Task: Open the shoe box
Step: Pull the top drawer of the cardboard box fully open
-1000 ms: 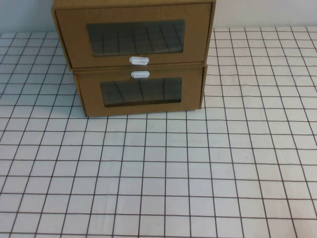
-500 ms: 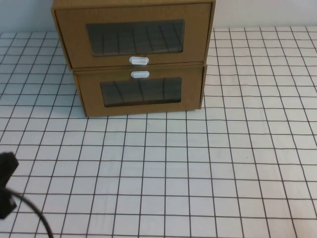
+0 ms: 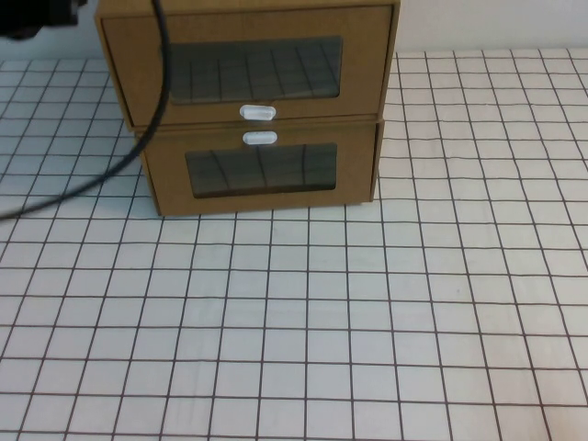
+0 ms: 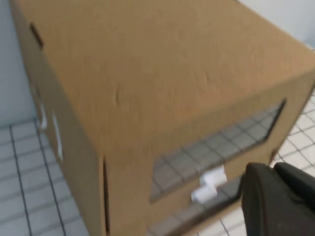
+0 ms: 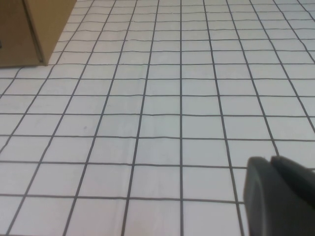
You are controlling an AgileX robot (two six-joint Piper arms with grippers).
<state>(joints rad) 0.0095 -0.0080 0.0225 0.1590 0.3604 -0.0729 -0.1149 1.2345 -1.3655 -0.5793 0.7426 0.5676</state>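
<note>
Two stacked shoe boxes (image 3: pixel 253 110) sit closed at the desk's (image 3: pixel 367 322) far side. Left gripper (image 4: pixel 273 172) hovers above the upper box's corner, seemingly clenched though blurred; right gripper (image 5: pixel 272 162) is clenched, low over the desk.

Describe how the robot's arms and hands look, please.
Both hands are matte black with rounded tips. The left hand is by the brown box, the right hand over the gridded table. The left arm is black, with a thin black cable.
</note>
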